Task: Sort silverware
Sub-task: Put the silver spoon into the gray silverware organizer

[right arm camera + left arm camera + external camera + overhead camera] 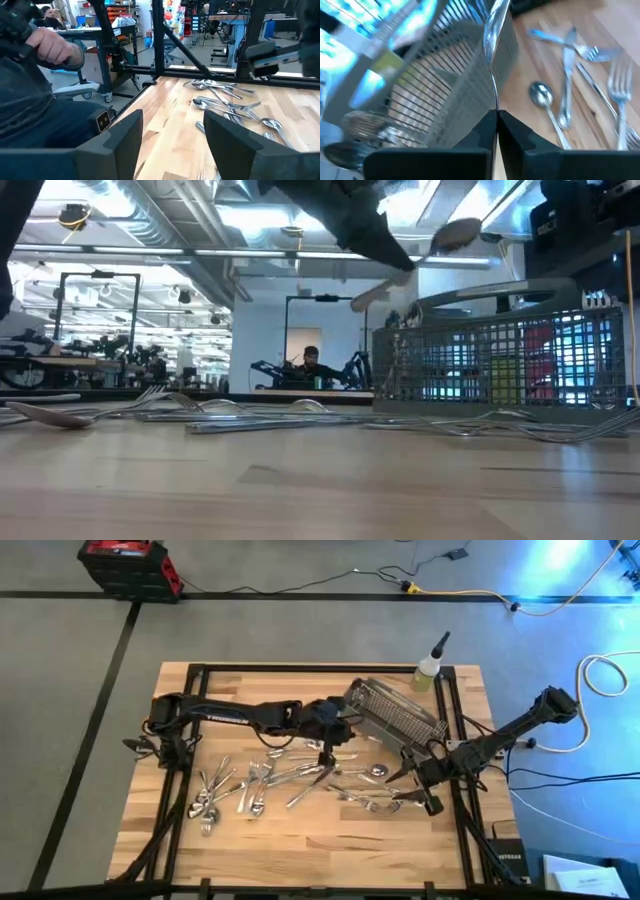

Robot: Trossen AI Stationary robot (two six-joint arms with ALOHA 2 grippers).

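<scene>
Left gripper (pixel 496 116) pinches a spoon (pixel 490 30) by its neck beside the basket (pixel 445 85), frame centre; thin grip, it may swing and snag the mesh; right gripper (pixel 172 135) waits open

Gray wire-mesh basket (pixel 394 715) on wooden desk (pixel 300 840), toward far right part. Small squeeze bottle (pixel 430 667), dark tip, at desk's far edge just beyond basket. Red-black case (pixel 128 564) on floor, well apart. Yellow cable (pixel 470 595) across floor. Seated person (pixel 35 85) beside desk.
</scene>
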